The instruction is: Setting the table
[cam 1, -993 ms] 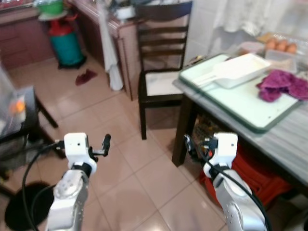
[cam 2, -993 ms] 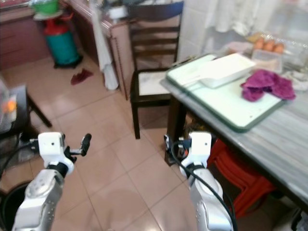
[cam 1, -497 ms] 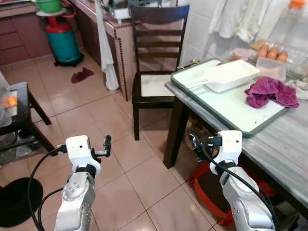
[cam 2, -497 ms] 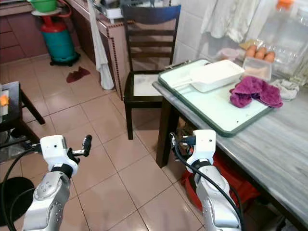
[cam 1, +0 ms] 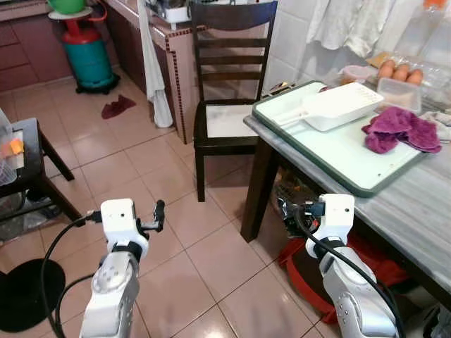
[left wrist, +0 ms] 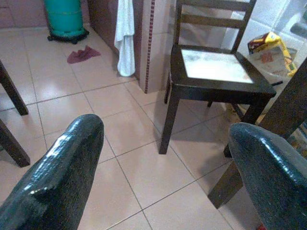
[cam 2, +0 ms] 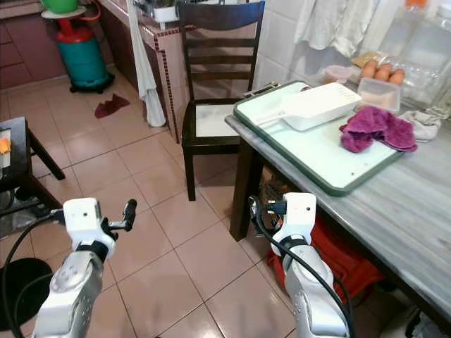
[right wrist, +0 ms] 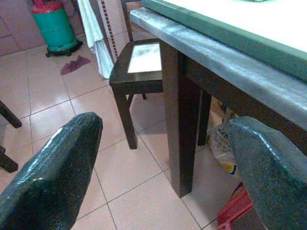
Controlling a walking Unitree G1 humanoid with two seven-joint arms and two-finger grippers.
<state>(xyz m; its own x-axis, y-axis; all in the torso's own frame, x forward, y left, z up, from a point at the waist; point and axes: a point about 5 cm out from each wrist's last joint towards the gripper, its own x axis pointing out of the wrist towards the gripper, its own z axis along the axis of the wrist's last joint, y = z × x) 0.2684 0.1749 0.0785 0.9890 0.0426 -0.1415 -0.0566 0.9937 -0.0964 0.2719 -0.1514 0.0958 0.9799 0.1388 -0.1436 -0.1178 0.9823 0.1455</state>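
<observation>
A grey-topped table (cam 1: pixel 421 211) stands at my right. It carries a green-rimmed white tray (cam 1: pixel 331 153). On the tray lie a white handled dish (cam 1: pixel 343 105) and a crumpled purple cloth (cam 1: pixel 400 129). Eggs (cam 1: pixel 399 70) and a clear tub (cam 1: pixel 399 92) sit behind them by the wall. My left gripper (cam 1: pixel 153 215) is held high over the floor tiles, open and holding nothing. My right gripper (cam 1: pixel 287 211) is open and holding nothing beside the table's dark leg (right wrist: pixel 180 129), about level with the table top.
A dark wooden chair (cam 1: pixel 227 120) stands at the table's far end. A white towel (cam 1: pixel 153 67) hangs from the counter, with a green gas cylinder (cam 1: pixel 88 60) and a red rag (cam 1: pixel 116 108) beyond. A small black table (cam 1: pixel 32 165) is at left. Red plastic (cam 1: pixel 370 257) sits under the table.
The camera has swung and steadied, so the picture is sharper and the table sits slightly differently. Both grippers keep the same open pose.
</observation>
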